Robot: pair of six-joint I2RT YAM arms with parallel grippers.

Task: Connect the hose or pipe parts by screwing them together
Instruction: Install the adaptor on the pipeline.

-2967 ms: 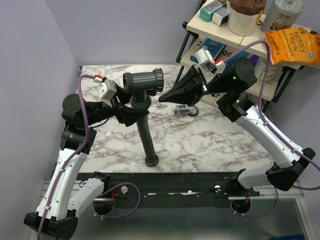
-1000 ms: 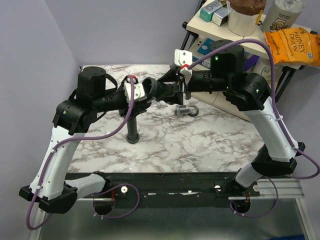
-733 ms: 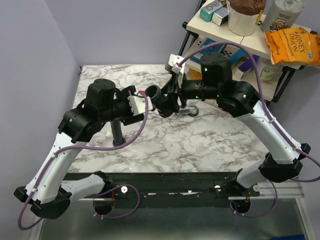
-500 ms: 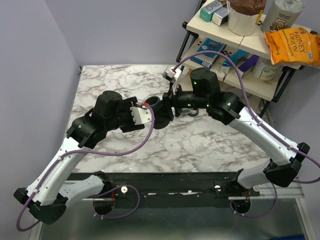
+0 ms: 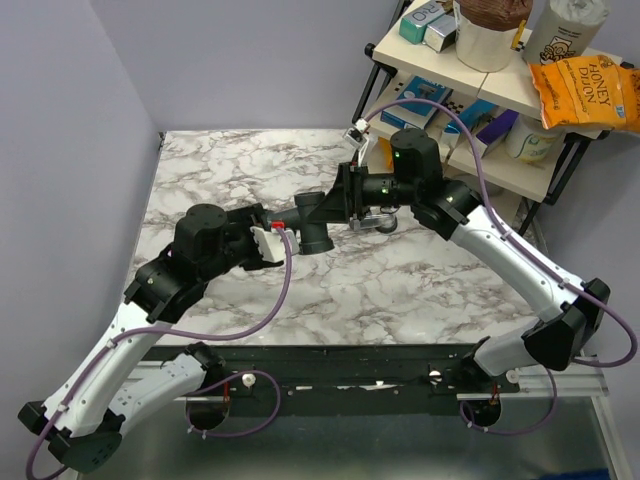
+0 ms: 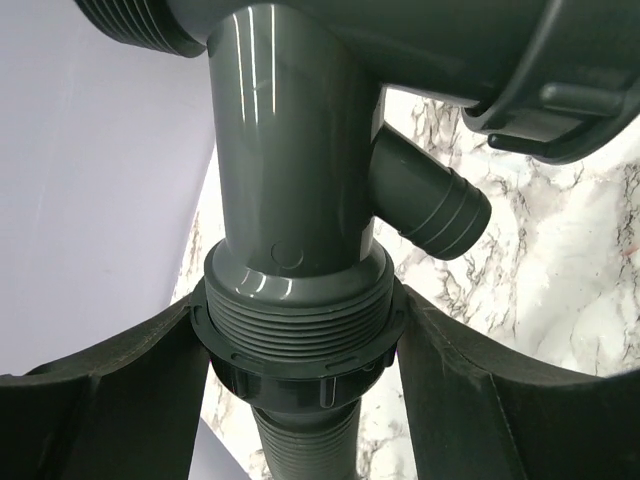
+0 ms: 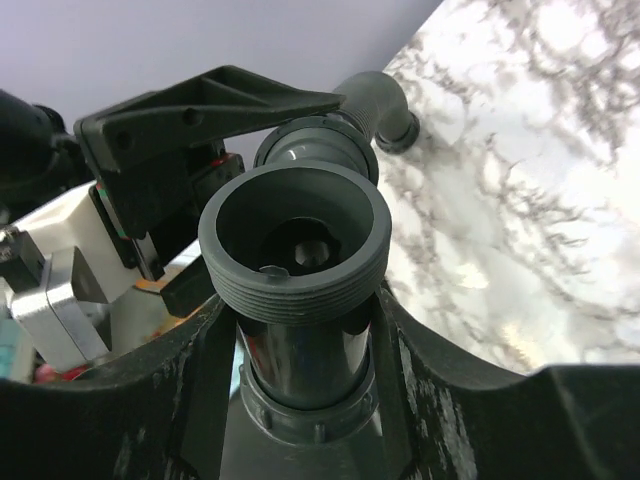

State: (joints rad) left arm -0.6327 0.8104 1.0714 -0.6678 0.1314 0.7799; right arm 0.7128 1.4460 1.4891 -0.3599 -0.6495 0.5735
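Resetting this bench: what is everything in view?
fitting: one, dark grey, raised between both tools
hose: one, dark ribbed, on the fitting's lower end
clear end piece: one, clear-grey, lying on the table by the fitting
table: one, white marble, under the arms
shelf: one, cream, far right
snack bag: one, orange, on the shelf
boxes and tubs: several, mixed colours, on the shelf
cables: several, purple, along both arms
arms: two, white and black, near edge
left tool: one, black, closed on the hose collar
right tool: one, black, closed on the fitting
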